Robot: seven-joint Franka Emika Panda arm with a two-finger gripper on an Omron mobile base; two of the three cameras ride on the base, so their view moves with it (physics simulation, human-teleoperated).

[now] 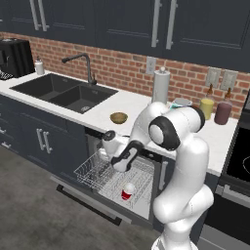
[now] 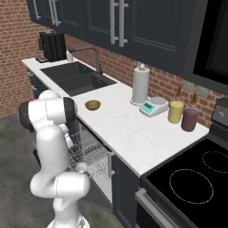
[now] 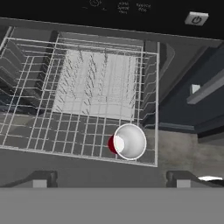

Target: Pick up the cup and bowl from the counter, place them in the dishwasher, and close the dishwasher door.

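Bending down over the pulled-out dishwasher [image 1: 97, 146] rack, the arm hangs its gripper [image 3: 111, 177] spread wide, holding nothing; the bowl [image 1: 118, 117] sits on the counter [image 1: 132, 105]; the hand view shows the cup [image 3: 127, 141] upright in the rack's corner.

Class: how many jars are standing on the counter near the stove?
2. A yellow jar and a maroon jar stand side by side on the counter against the brick wall, just left of the stovetop; none seems hidden.
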